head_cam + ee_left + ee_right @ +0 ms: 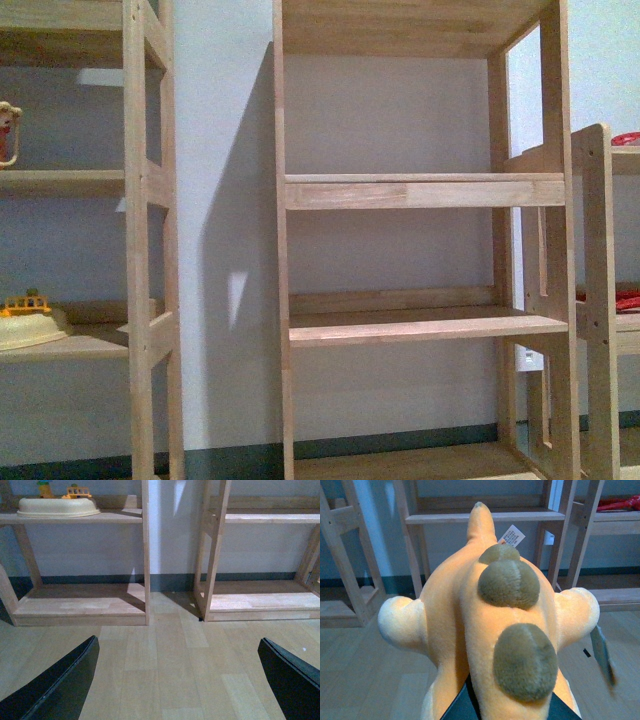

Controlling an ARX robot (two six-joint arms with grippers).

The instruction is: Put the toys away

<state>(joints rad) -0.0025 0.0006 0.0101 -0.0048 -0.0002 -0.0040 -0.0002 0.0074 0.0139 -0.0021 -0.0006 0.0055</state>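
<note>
One toy, the orange plush (450,610), is clamped in your right end effector (510,706); your left end effector (177,642) hangs wide apart, empty. You're at the carry step, likely: next, reach to the wooden shelf (425,325) at twelve o'clock and release.

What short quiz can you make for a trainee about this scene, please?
1. True or false: the left end effector holds a toy.
2. How many olive patches show on the orange plush toy gripped by the right end effector? A one, B three, C five.
3. Fill in: in the front view, the cream basin sits at the picture's ___ edge.
Key: 1 false, it is open and holds nothing. 2 B. 3 left.
</note>
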